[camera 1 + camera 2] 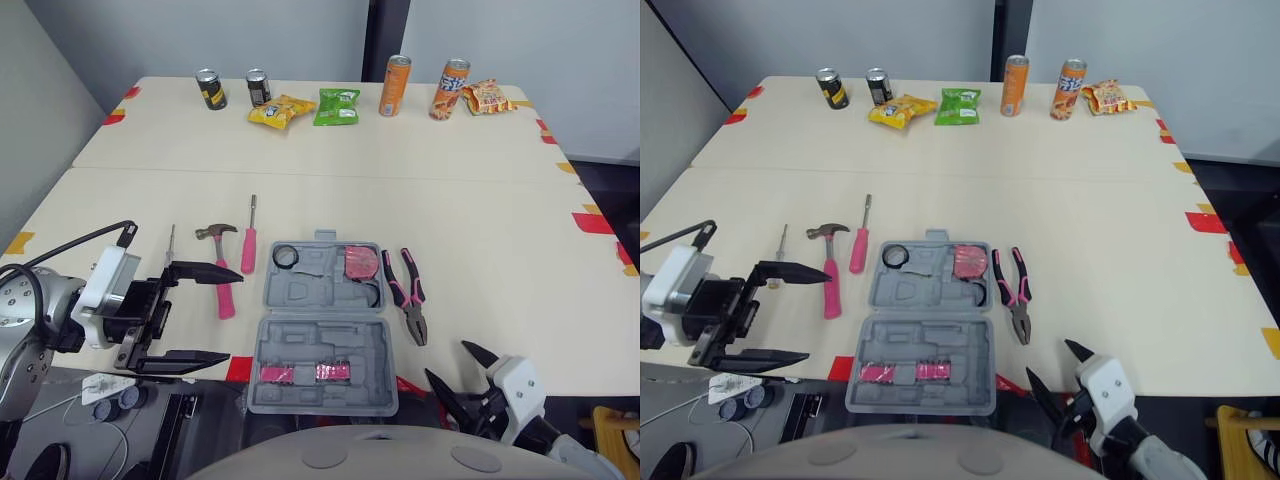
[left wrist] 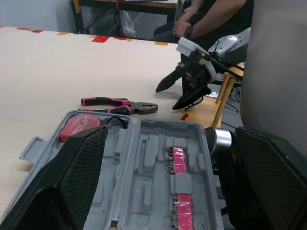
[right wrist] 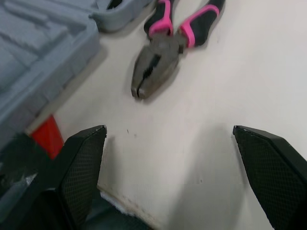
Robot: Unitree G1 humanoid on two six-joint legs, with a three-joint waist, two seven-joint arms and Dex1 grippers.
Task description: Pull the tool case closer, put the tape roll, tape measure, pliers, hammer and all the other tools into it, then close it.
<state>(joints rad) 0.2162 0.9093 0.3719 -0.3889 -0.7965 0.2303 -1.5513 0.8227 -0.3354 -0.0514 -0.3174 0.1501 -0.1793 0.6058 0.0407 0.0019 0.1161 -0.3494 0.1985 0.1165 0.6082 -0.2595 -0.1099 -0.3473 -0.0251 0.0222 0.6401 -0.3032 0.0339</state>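
Beige counter (image 1: pixel 450 200): tool case (image 1: pixel 320 330) open at near edge, loading underway; pliers (image 1: pixel 410 300) just right, hammer (image 1: pixel 222 275) left; left tool (image 1: pixel 232 315), right tool (image 1: pixel 450 363) spread, empty; pliers grasp probably next.

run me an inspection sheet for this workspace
surface: beige table, red and yellow tape marks at edges
job's things: tool case open at near edge, holding tape roll and tape measure; pliers right of it; hammer, pink screwdriver, thin screwdriver left of it
clutter: two dark cans, two orange cans, three snack bags along far edge
grippers: left gripper open, empty, left of case; right gripper open, empty, near pliers
cables: black cable by left wrist
surroundings: seated person near the table
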